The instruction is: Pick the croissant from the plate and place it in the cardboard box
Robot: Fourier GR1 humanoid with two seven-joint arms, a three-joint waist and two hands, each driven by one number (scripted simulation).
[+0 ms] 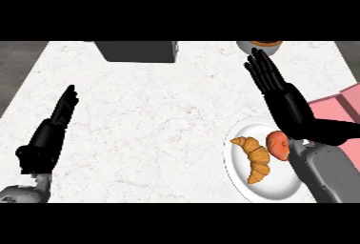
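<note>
A golden croissant [254,157] lies on the left half of a white plate [271,188] at the lower right of the counter. Beside it on the same plate sits a red-orange fruit [278,144], partly covered by my right wrist. My right hand [277,88] stands open above and behind the plate, fingers straight and pointing to the far edge, holding nothing. A pink box [345,107] shows at the right edge, partly behind my right arm. My left hand [53,126] rests open at the left, fingers up.
A dark grey appliance [137,50] stands at the far edge, left of the middle. A white cup or bowl with something orange in it [262,46] sits at the far right, just beyond my right fingertips. The white marble counter [155,119] lies between my hands.
</note>
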